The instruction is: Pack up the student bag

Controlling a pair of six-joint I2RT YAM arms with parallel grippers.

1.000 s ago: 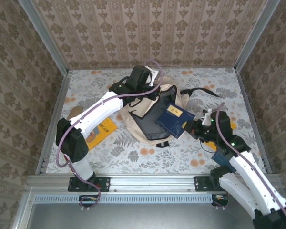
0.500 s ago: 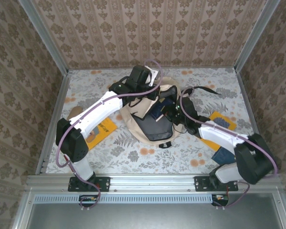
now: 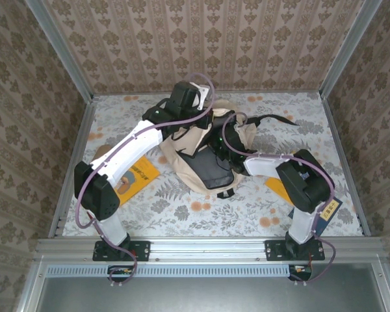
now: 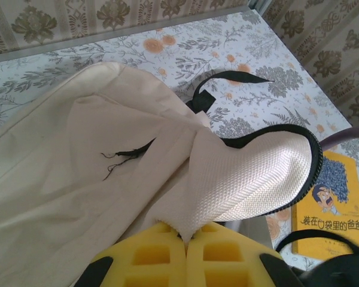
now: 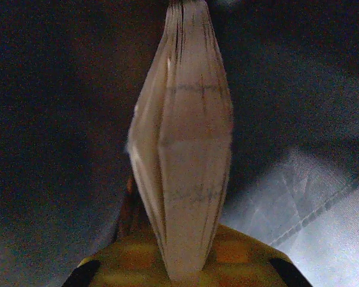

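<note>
Swinging in from the right, the right gripper (image 5: 182, 266) is lowering its clamped book (image 5: 182, 149) into the student bag (image 3: 181, 148), while the left gripper (image 4: 185, 245) is pinching the bag's fabric.

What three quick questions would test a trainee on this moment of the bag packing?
1. True or false: the left pincer is shut on the cream fabric of the student bag.
2. What does the right pincer hold? A) a pencil case B) a book C) a black strap
3. Short answer: which arm reaches into the bag's dark opening?

Key: 1 true; 2 B; 3 right.
</note>
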